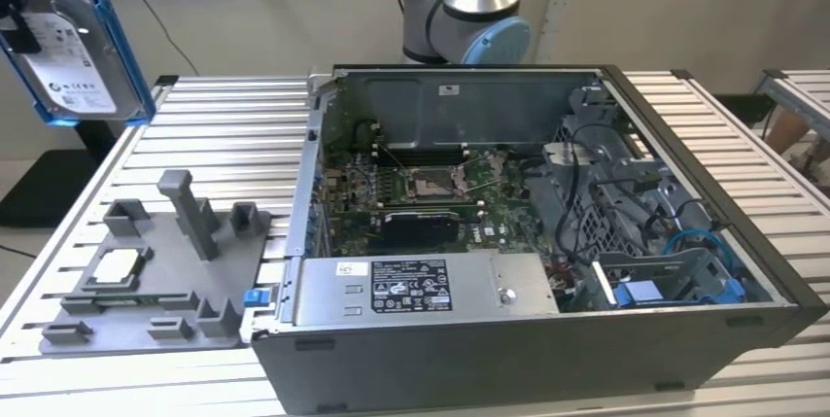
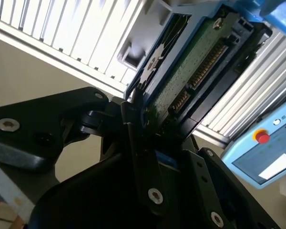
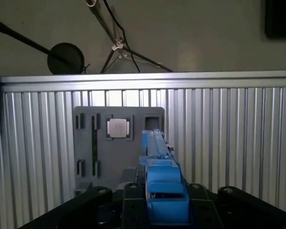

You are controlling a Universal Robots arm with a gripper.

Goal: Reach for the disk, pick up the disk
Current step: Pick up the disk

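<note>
— Fingers (image 2: pixel 138 143)?
— Clenched on the disk (image 2: pixel 190 71), which is held up off the surface (image 1: pixel 221 135).
— Containers?
— A silver chip (image 3: pixel 118 128) is seated in the grey tray (image 3: pixel 88 148); farther off, a motherboard (image 1: pixel 487 208) is housed in the open case (image 1: pixel 519 359).

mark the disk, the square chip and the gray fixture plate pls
disk (image 1: pixel 72 57): exterior view, on its white label.
square silver chip (image 3: pixel 118 127): first wrist view, centre of its top face.
gray fixture plate (image 1: pixel 123 330): exterior view, bare flat base near its front edge.
</note>
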